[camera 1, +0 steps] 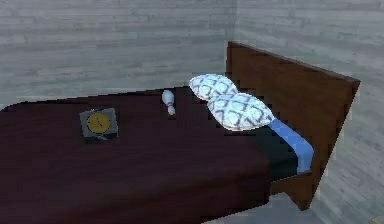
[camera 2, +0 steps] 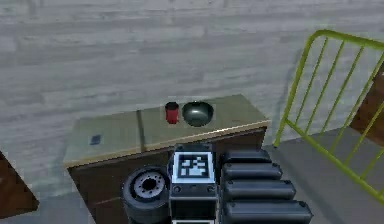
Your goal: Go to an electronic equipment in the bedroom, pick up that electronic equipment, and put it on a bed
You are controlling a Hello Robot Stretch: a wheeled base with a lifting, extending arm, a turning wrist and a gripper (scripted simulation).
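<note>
- Progress: early, by my judgement. The robot is in the bedroom, but pickup and placing are both left to do.
- Small dark flat rectangular device [camera 2: 96, 139], probably the electronic equipment, lies on the low cabinet with a tan top [camera 2: 122, 127]. It is well apart from the red cup [camera 2: 172, 112] and the dark round bowl [camera 2: 197, 113].
- Gripper [camera 2: 147, 190], a dark round body left of the white marked square [camera 2: 193, 166], sits low in front of the cabinet. Its fingers cannot be made out, so I cannot tell their state or whether it holds anything.
- Bed with dark maroon cover [camera 1: 170, 170] carries two patterned pillows [camera 1: 228, 100], a gold-faced clock on a dark square base [camera 1: 98, 123] and a small white object [camera 1: 169, 100].
</note>
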